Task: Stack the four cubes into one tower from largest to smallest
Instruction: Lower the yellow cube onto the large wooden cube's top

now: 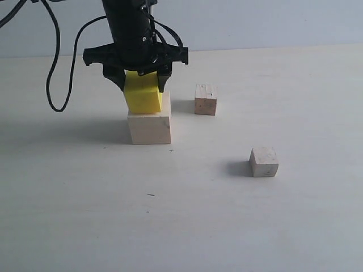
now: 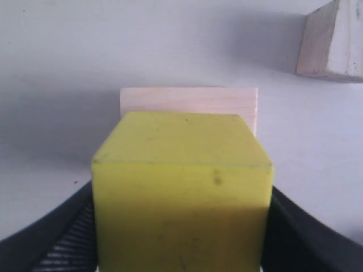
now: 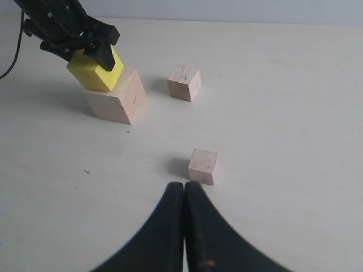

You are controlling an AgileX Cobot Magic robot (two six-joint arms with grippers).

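My left gripper is shut on the bright yellow cube, one black finger on each side. The yellow cube sits on top of the large pale wood cube, set toward its front edge; whether it rests fully I cannot tell. In the left wrist view the yellow cube fills the space between the fingers, with the wood cube beneath. One small greyish-pink cube stands right of the stack and another small cube is nearer the front. My right gripper is shut and empty, high above the table.
The white tabletop stretches around the cubes. A black cable hangs down from the left arm to the left of the stack. The right arm is outside the exterior view.
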